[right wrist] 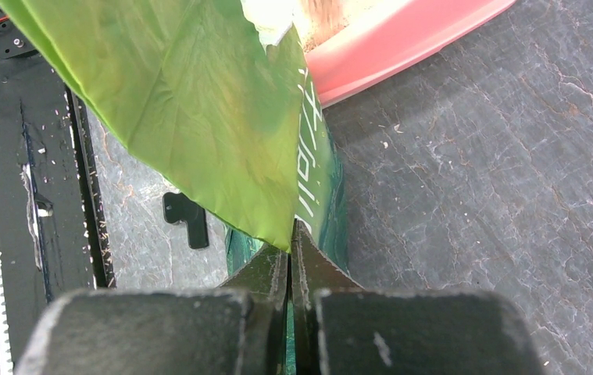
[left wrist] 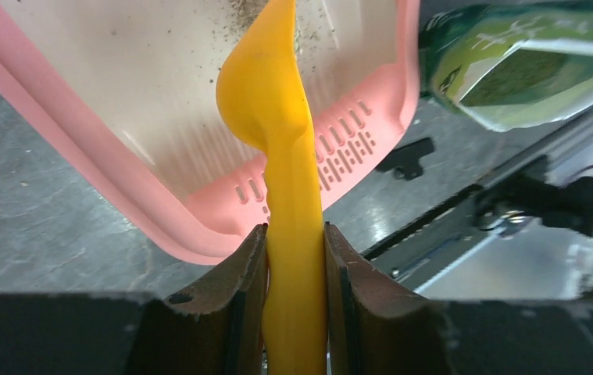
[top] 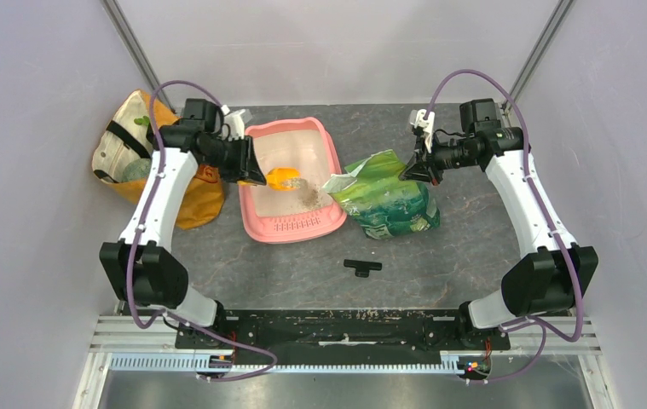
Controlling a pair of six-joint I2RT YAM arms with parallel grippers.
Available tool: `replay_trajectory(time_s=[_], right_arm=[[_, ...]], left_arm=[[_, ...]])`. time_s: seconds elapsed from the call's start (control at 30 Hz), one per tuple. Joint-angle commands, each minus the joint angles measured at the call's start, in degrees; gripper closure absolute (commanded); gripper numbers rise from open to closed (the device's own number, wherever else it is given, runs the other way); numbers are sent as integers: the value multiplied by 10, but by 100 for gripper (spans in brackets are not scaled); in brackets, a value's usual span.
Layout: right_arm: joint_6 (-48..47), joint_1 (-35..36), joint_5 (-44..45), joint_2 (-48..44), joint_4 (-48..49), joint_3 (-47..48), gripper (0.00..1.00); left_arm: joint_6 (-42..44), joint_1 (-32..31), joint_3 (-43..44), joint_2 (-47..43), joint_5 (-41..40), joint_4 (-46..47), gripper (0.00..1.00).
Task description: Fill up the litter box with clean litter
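The overhead view shows litter heaped in the litter box.

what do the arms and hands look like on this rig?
The left arm and right arm match: white link shells, black joint housings and bases, a purple cable looping along each. The left hand and right hand have blocky black bodies and two flat dark fingers, brownish and scuffed on the left one.

Even, soft light (wrist foregrounds blurred)
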Motion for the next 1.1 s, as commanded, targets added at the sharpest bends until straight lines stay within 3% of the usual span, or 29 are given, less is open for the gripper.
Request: replay_trajectory(time_s=[0.0,0.13,0.2,0.33,0.63,0.83,1.07], right_arm=[[-1,3,-14,-8,12,31,100],[-2,2,-16,-10,12,30,100],[-4,3,-16,-11,11,29,100],[-14,2,-19,-12,4,29,100],[-28,2,-13,-21,-7,26,100],[-32,1,-15,-26,-8,22,100],[-42,0,-12,-38,-11,16,100]], left_arm=[[51,-62,35,-39,-165,-9,98],[91,-95,51,-54,-222,-14,98],[117,-96,65,-55,-207,-21,98],[177,-95,117,-51,-87,-64,98],[180,-98,196,-8,152,-145,98],[193,-119,197,8,157,-162,98],[172,-162,212,50,91,-164,98]])
